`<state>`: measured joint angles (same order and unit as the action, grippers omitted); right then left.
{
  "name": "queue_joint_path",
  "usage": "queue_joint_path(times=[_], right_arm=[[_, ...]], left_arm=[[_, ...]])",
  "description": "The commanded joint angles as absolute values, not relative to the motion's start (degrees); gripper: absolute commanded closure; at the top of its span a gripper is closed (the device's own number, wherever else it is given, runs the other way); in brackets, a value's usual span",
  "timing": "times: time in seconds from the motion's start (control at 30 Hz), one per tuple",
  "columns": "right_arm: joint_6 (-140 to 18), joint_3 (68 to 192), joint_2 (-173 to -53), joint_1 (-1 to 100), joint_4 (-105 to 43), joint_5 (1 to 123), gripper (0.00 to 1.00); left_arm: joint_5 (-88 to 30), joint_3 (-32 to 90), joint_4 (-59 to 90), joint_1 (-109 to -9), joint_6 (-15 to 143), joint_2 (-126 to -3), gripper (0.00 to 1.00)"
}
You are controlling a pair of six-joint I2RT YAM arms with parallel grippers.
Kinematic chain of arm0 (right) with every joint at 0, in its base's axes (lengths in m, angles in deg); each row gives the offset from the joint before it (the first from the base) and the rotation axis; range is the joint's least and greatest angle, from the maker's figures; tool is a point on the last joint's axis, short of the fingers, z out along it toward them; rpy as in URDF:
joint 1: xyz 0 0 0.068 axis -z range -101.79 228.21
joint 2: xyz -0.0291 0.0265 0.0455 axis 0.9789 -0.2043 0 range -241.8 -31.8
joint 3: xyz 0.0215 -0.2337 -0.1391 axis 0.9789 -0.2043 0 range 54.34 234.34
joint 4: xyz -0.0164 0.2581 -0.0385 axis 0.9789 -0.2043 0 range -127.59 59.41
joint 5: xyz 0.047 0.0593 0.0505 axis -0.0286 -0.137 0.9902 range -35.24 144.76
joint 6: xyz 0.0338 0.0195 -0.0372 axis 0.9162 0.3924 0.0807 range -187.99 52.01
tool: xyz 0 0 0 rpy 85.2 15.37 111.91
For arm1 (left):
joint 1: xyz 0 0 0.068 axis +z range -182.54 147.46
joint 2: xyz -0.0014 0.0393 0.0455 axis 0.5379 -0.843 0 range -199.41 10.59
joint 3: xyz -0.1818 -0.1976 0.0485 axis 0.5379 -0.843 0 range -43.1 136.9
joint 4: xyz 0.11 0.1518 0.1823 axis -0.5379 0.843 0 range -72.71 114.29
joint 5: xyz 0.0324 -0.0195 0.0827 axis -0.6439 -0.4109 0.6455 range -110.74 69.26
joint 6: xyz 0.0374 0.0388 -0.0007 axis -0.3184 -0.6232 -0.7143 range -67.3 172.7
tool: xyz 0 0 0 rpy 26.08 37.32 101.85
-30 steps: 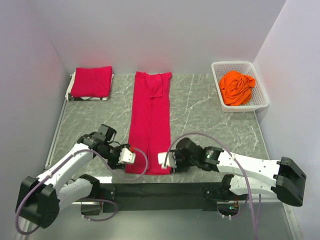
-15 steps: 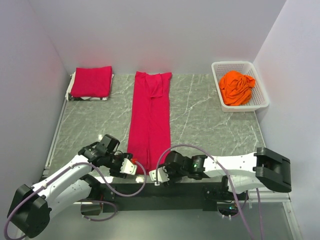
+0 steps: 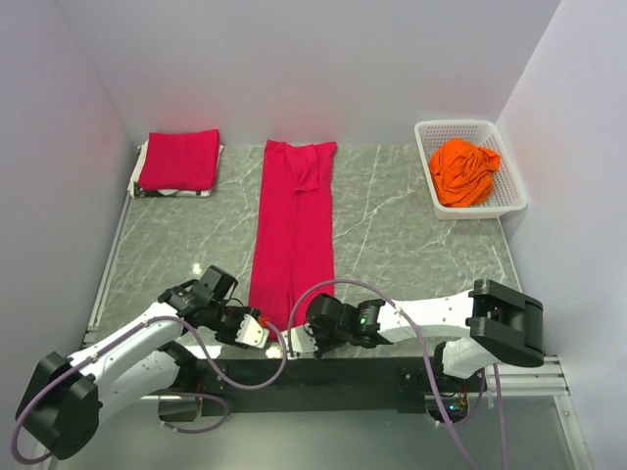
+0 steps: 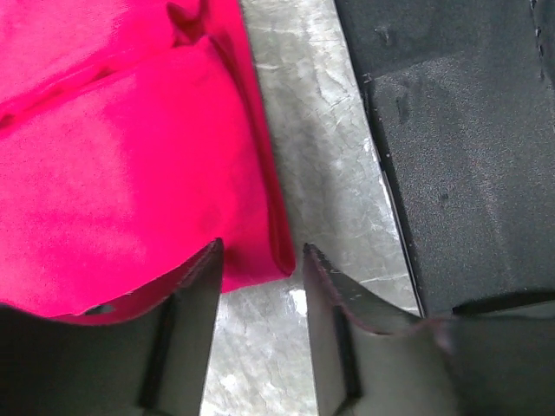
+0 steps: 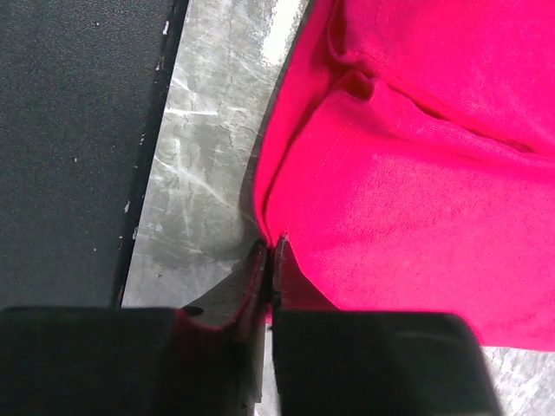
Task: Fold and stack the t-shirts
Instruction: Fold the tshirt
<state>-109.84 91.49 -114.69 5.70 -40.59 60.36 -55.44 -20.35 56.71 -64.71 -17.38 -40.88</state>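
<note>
A crimson t-shirt (image 3: 292, 230), folded into a long narrow strip, lies down the middle of the table. My left gripper (image 3: 257, 330) is at the strip's near left corner. In the left wrist view its jaws (image 4: 260, 256) stand open, with the corner of the red cloth (image 4: 130, 156) between the fingertips and a gap on the right side. My right gripper (image 3: 291, 341) is at the near right corner. Its jaws (image 5: 269, 247) are shut on the edge of the red cloth (image 5: 416, 173). A folded red t-shirt (image 3: 178, 160) lies at the back left.
A white lattice basket (image 3: 514, 191) at the back right holds a crumpled orange t-shirt (image 3: 463, 171). A black strip (image 4: 460, 130) runs along the table's near edge just on the near side of both grippers. White walls close in the table on three sides.
Both grippers have moved in to the strip's near end, the right one sliding left. The right jaws have shut on the cloth's edge. The left jaws have narrowed.
</note>
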Motion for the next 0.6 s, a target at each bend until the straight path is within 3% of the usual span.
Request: queue_joint_path(times=[0.0, 0.17, 0.43, 0.57], right_arm=[[-108.43, 90.55, -116.35, 5.44, -43.51, 58.45, 0.99], [-107.9, 91.08, -116.79, 5.44, -43.6, 58.01, 1.0], [-106.06, 92.83, -115.56, 6.67, -45.44, 57.4, 1.0], [-105.7, 92.31, -114.07, 7.2, -45.09, 57.13, 1.0]], left_arm=[[-55.02, -20.86, 53.59, -65.85, -19.98, -43.11, 0.54], [-54.84, -20.51, 53.76, -66.29, -22.27, -44.35, 0.58], [-52.12, -18.05, 56.05, -67.7, -21.4, -49.7, 0.49], [-50.1, -17.26, 54.82, -67.96, -18.76, -51.55, 0.59]])
